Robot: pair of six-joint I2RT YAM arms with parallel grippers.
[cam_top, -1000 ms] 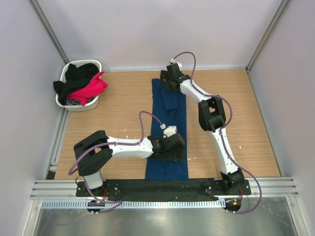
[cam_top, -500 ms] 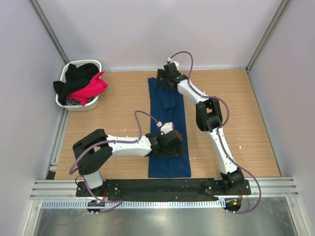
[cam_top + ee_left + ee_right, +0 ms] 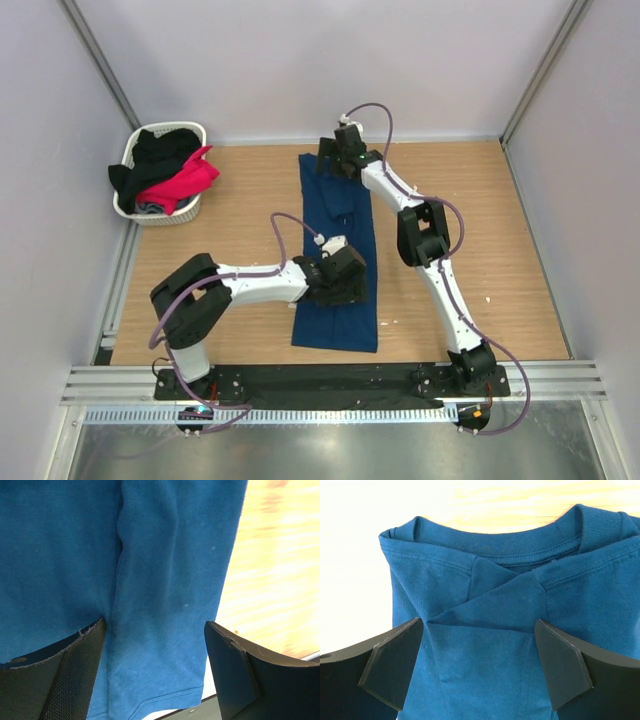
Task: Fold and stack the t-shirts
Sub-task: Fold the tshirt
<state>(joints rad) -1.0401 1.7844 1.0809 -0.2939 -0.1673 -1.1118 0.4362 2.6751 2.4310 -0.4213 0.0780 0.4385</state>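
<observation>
Jaws wide, seemingly empty: left gripper (image 3: 155,630) near hem, right gripper (image 3: 479,630) at collar of navy t-shirt (image 3: 338,240); pinch all layers squarely before bringing collar to hem.

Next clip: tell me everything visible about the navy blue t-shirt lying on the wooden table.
The navy blue t-shirt, a soft knit, lies flat on the wooden table, folded lengthwise into a long, narrow, slightly slanted strip. Its ribbed collar is at the far end and its hem near the arm bases. Cloth is tucked inward in a triangular flap below the collar. No print shows. The open right gripper stands over the collar end, the open left gripper over the lower part; contact cannot be told.
</observation>
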